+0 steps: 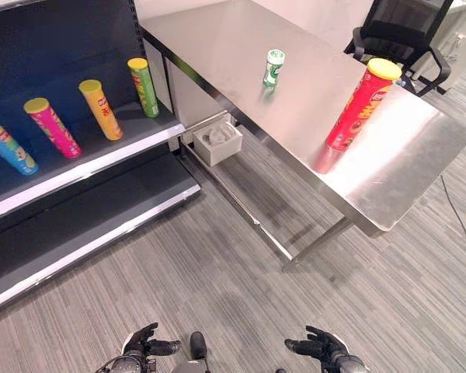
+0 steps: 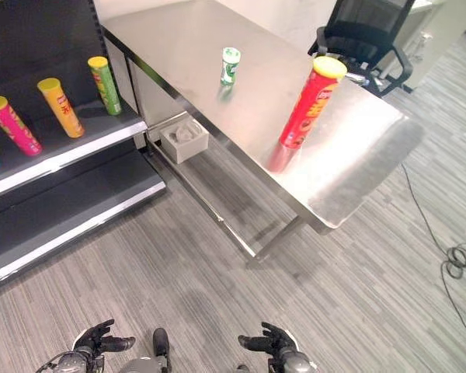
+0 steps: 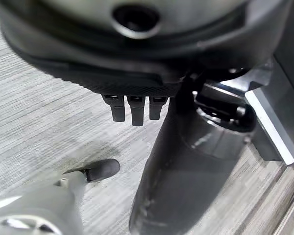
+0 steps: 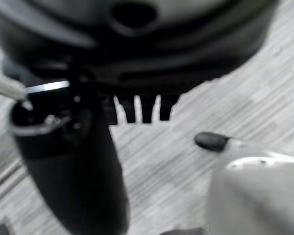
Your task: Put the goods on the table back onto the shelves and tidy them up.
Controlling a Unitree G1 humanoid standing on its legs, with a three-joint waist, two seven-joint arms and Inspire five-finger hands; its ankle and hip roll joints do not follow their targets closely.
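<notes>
A tall red can (image 1: 359, 102) with a yellow lid stands upright near the right end of the steel table (image 1: 241, 54). A small green and white bottle (image 1: 273, 67) stands further back on the table. On the dark shelf (image 1: 85, 159) at the left lean several cans: blue (image 1: 8, 145), pink (image 1: 52, 127), orange (image 1: 101, 109) and green (image 1: 144, 87). My left hand (image 1: 144, 342) and right hand (image 1: 320, 346) hang low over the floor at the bottom edge, far from the table. Both are open, fingers relaxed, holding nothing.
A white box (image 1: 217, 141) sits under the table beside the shelf. A black office chair (image 1: 400, 31) stands behind the table's far right. A lower shelf board (image 1: 93, 225) is bare. Grey striped floor (image 1: 241, 303) lies between me and the table.
</notes>
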